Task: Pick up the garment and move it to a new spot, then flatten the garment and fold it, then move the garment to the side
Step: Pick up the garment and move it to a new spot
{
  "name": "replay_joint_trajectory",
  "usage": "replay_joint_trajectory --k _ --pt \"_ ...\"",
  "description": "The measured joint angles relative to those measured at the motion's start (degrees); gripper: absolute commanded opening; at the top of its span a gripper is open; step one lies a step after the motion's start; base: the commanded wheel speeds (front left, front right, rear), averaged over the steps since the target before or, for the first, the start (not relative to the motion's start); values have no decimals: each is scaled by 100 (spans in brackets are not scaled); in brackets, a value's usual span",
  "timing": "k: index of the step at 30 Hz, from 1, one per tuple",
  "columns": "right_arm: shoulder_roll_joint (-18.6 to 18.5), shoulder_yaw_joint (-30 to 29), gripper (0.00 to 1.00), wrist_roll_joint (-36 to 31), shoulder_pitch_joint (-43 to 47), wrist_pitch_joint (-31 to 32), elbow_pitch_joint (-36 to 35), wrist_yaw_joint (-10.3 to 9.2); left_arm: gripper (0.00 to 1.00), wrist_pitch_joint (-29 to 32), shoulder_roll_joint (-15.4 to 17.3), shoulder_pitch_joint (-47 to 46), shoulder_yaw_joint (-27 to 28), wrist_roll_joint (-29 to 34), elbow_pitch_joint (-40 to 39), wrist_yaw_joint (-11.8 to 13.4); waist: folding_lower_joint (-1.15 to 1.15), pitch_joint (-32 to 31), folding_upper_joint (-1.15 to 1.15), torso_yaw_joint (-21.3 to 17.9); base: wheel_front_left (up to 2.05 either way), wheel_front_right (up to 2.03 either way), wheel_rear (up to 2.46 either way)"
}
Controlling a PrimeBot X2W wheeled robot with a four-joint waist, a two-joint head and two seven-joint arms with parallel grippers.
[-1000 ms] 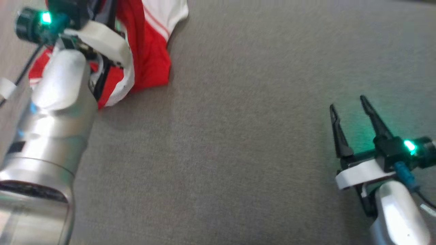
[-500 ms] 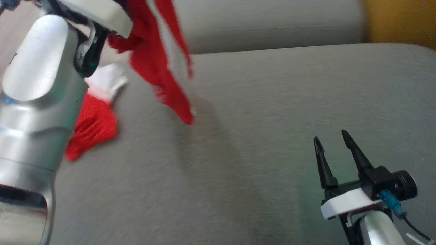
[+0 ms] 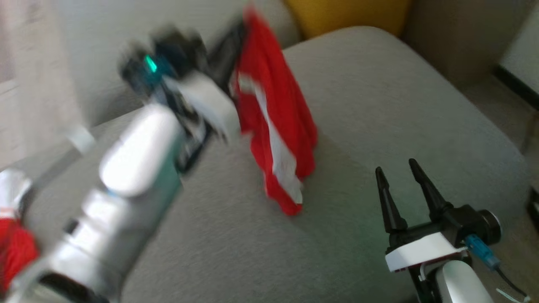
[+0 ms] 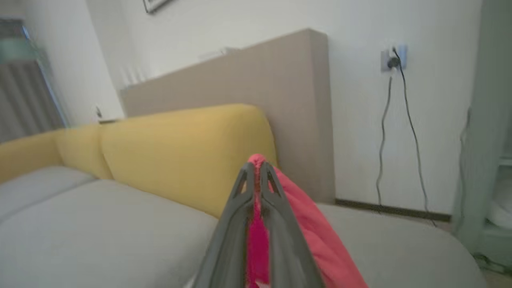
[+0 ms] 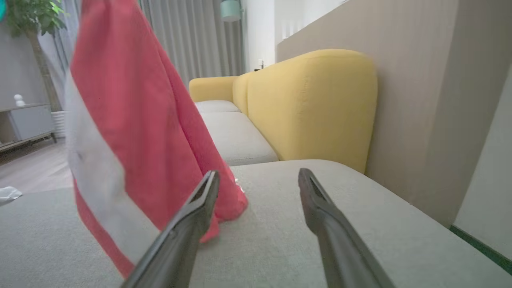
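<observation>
While my left claw (image 4: 256, 170) is clenched on the top of the red garment with white stripes (image 3: 286, 122), the cloth hangs below it over the grey fabric sofa seat (image 3: 379, 105). My right claw (image 3: 396, 167) stands released, empty, with the cloth just to its left.
</observation>
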Motion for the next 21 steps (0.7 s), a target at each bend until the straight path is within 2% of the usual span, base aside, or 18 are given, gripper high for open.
replay_joint_trajectory --k 3,7,9,13,16,18,21 --pt "0 74 100 182 1 0 -11 0 0 -25 -183 542 -310 25 337 46 -1 118 0 -284 0 0 0" --pt "-2 132 100 352 -7 0 -25 0 0 -224 -378 938 -566 174 861 132 1 359 0 -390 0 0 0" --pt "0 160 100 439 -16 0 -26 0 100 -498 -459 1101 -653 285 1237 230 1 538 0 -376 0 0 0" --pt "1 200 100 533 -114 1 -16 0 100 -1234 -583 1168 -688 434 1771 509 3 815 0 -149 0 0 0" --pt "8 75 100 531 -216 1 3 0 100 -1471 -669 1240 -583 449 1755 812 2 889 0 136 0 0 0" --pt "8 -97 100 520 -220 1 83 0 100 -1489 -689 1405 -464 569 1393 1028 2 891 0 367 0 0 0" --pt "8 -271 100 426 -188 4 147 0 100 -1506 -712 1945 24 770 413 1317 1 840 0 726 0 0 0"
